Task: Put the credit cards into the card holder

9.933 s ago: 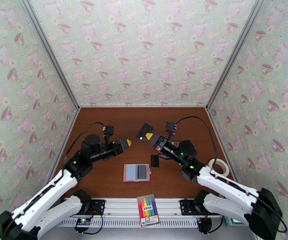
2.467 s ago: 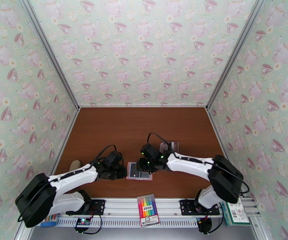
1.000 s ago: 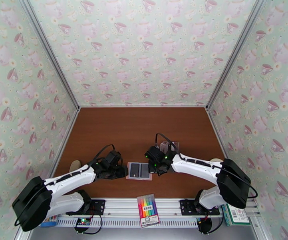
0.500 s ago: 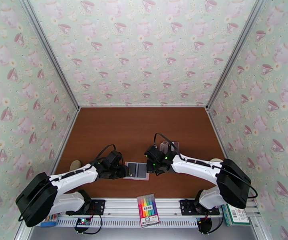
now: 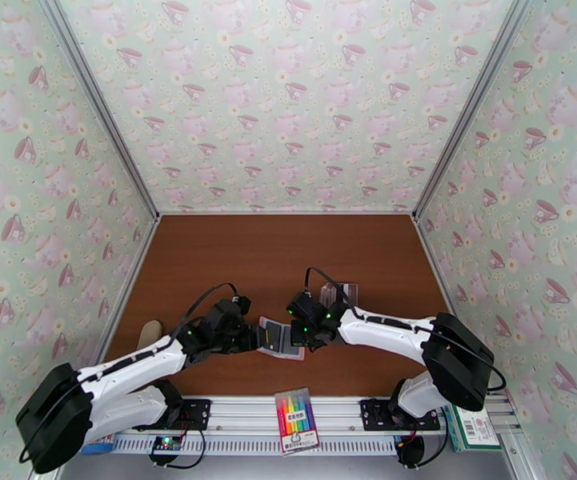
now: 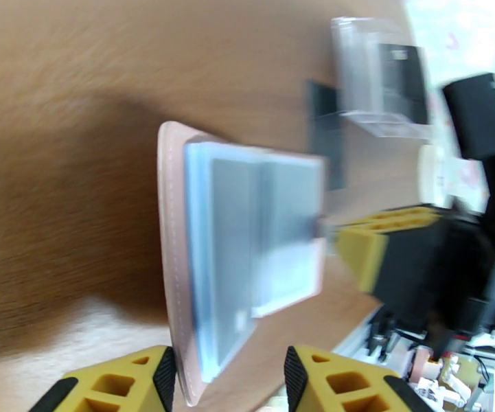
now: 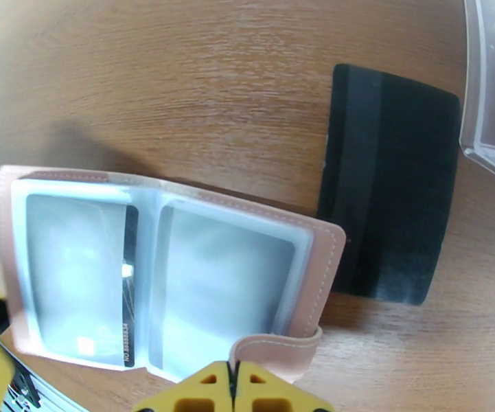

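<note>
At the near middle of the table, between the two arms:

1. card holder. Pink, spread open with its clear pockets facing up. The shadow beneath suggests its left end is raised slightly off the wood. It is probably kept open so that the pocket mouths can be reached.

2. left gripper. The jaws are half apart and straddle the holder's left end. Whether they actually pinch it cannot be told. The likely purpose is to brace the holder against sliding while a card is pushed in.

3. right gripper. The fingers are closed tight against each other, with the tips at the snap tab. Whether the tab is nipped between them cannot be told, and no card is carried. It probably steadies the holder's right end.

4. pocketed card. Dark, seated behind the frosted plastic of the pocket at the left gripper's end, with one long edge beside the fold. This card is judged done.

5. loose card. Black, lying flat on the table at the holder's right end. It either touches the holder's corner or lies just under it, and which cannot be told. It is presumably next in line, though a card this thin and flat offers little edge to grasp.

6. clear box. It stands beyond the loose card, apart from the holder, and has a boxed card inside.

7. marker pack. It rests on the front rail and plays no part in the task.

Status: partly complete.
</note>
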Robot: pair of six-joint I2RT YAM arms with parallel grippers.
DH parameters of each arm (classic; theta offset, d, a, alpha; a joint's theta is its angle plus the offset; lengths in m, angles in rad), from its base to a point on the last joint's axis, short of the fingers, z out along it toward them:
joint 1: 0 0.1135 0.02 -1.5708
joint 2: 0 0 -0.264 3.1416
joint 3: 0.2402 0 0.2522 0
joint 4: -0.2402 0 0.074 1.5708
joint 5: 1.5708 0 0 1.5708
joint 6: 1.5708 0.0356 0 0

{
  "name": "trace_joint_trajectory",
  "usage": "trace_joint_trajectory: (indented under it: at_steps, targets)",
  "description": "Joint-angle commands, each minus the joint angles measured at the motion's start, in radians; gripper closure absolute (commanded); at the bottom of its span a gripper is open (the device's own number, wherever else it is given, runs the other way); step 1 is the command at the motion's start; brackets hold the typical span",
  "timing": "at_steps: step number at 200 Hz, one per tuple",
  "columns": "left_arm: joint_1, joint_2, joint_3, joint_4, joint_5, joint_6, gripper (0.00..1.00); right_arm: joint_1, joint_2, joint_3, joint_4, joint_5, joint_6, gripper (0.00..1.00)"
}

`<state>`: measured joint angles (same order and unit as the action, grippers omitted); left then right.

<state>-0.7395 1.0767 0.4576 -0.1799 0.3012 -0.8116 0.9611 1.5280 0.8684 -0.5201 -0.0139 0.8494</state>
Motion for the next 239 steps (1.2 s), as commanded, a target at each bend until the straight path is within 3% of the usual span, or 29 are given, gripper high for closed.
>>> trace_joint_trajectory:
  at_steps: [1, 86, 171, 239]
  targets:
    - [-0.007, -0.038, -0.028, 0.069, 0.048, -0.011, 0.51, 0.012, 0.014, -0.013, 0.044, -0.031, 0.010, 1.00]
    - [-0.085, 0.080, -0.042, 0.293, 0.089, -0.072, 0.58, 0.021, 0.011, -0.045, 0.157, -0.093, 0.027, 1.00]
    - [-0.169, 0.231, 0.025, 0.285, 0.001, -0.062, 0.62, 0.010, -0.091, -0.108, 0.066, -0.012, 0.013, 1.00]
    - [-0.181, 0.322, 0.073, 0.207, -0.043, -0.063, 0.73, -0.017, -0.194, -0.137, 0.054, -0.004, 0.027, 1.00]
